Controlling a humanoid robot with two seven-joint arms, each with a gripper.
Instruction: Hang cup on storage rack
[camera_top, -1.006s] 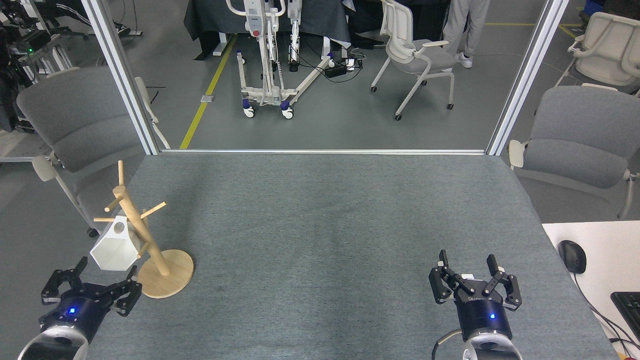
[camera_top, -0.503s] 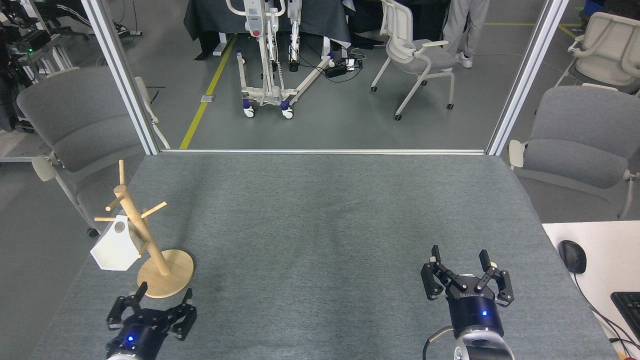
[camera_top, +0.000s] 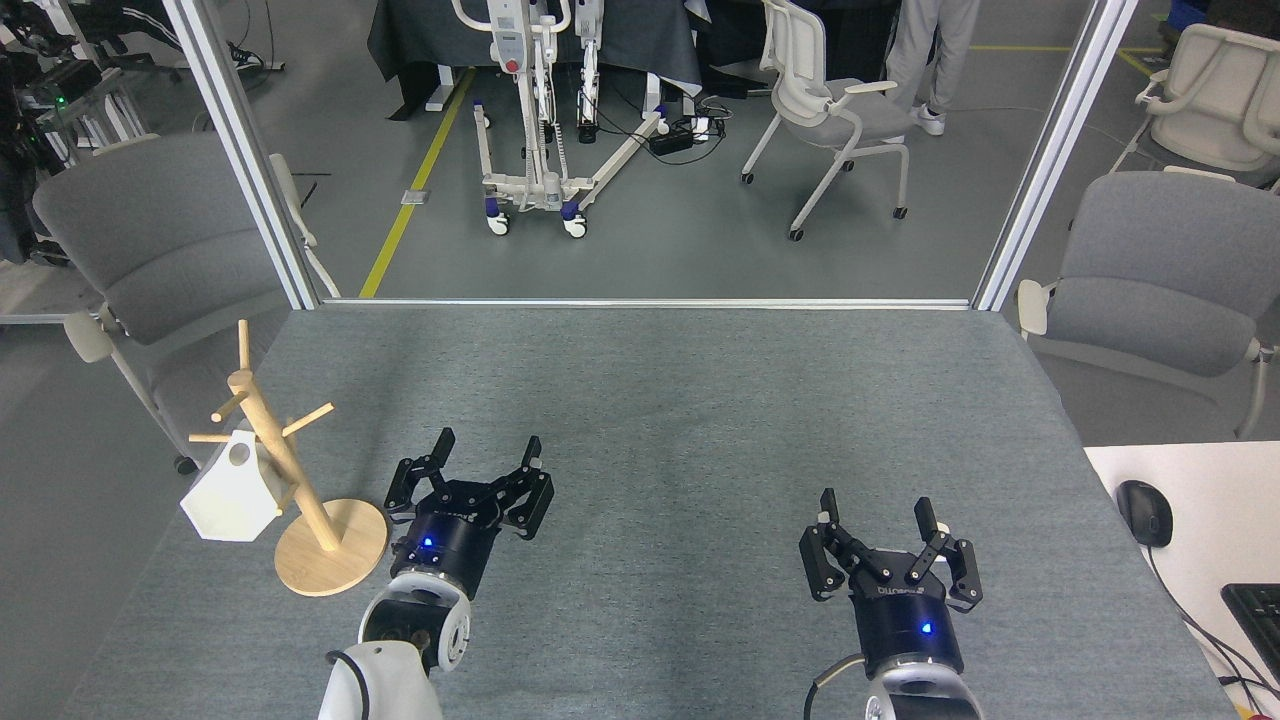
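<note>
Left gripper (camera_top: 483, 452) sits over the grey table mat (camera_top: 700, 420), fingers spread wide and holding nothing, just to the right of the mug tree's round base. Right gripper (camera_top: 872, 510) is the same story on the other side: fingers splayed, empty, parked well apart from everything on the mat.

Out from the left gripper, there's the wooden mug tree (camera_top: 285, 470) near the table's left edge, slim post leaning a touch in this view, pegs angling up. And the white faceted cup (camera_top: 228, 490) is on it, dangling off a lower peg on the left side of the post, mouth tipped down and outward, clear of the base. It looks as if the peg runs through the handle, which would be why it hangs tilted like that. By my reading, the hang is done, and both grippers sit open and away because there's nothing left to hold.

Against a second ago: the left gripper was down in the bottom-left corner, right beside the cup. Half a second ago it was below the base. Now it has swung across to the base's right side. The right gripper has drifted a little left and slightly up. Cup and tree haven't budged.
</note>
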